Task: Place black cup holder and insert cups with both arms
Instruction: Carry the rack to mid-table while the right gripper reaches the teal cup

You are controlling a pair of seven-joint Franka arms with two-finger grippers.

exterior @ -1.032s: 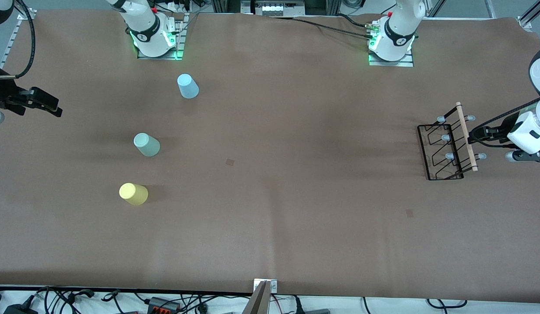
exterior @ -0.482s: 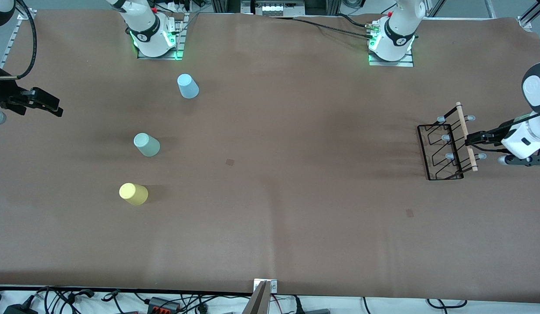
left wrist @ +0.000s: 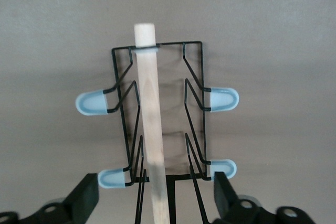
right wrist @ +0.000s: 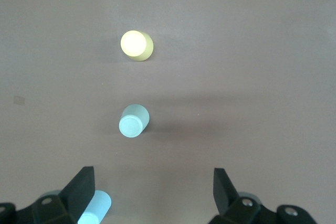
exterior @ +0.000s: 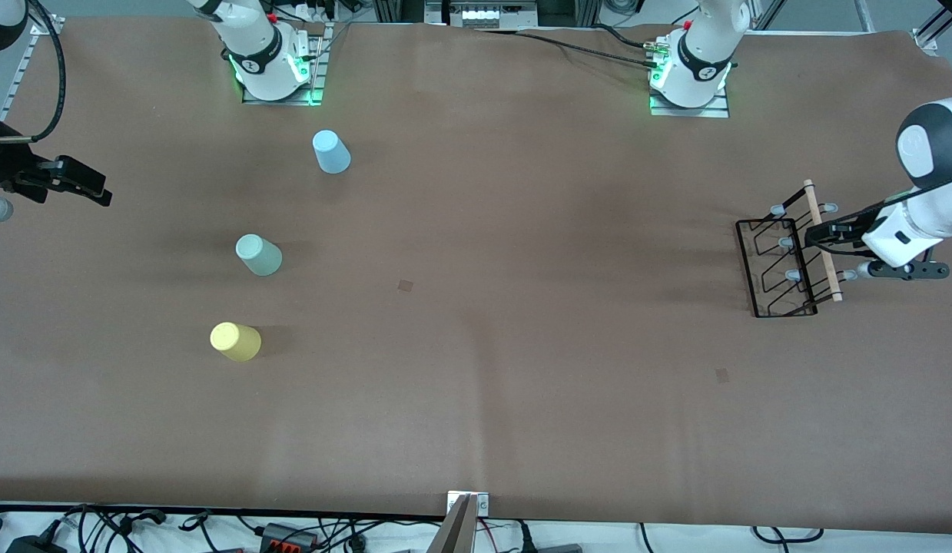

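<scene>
The black cup holder (exterior: 789, 275) rests on the table toward the left arm's end, its wooden bar (exterior: 830, 273) uppermost. My left gripper (exterior: 815, 235) is open at the bar's middle. In the left wrist view the holder's bar (left wrist: 148, 103) runs between my left gripper's (left wrist: 156, 198) spread fingers (left wrist: 86, 196), untouched. The light blue cup (exterior: 331, 151), pale green cup (exterior: 258, 255) and yellow cup (exterior: 235, 341) stand apart toward the right arm's end. My right gripper (exterior: 97, 193) hangs open and empty beside them. The right wrist view shows the yellow (right wrist: 136, 45), green (right wrist: 133, 120) and blue (right wrist: 95, 208) cups ahead of my right gripper (right wrist: 152, 190).
The brown table cover (exterior: 476, 346) is bare between the cups and the holder. The arm bases (exterior: 270, 69) stand along the table edge farthest from the front camera. Cables (exterior: 137, 526) lie along the nearest edge.
My left gripper has moved from beside the holder in toward the middle of its wooden bar. The right gripper and the cups have stayed put.
</scene>
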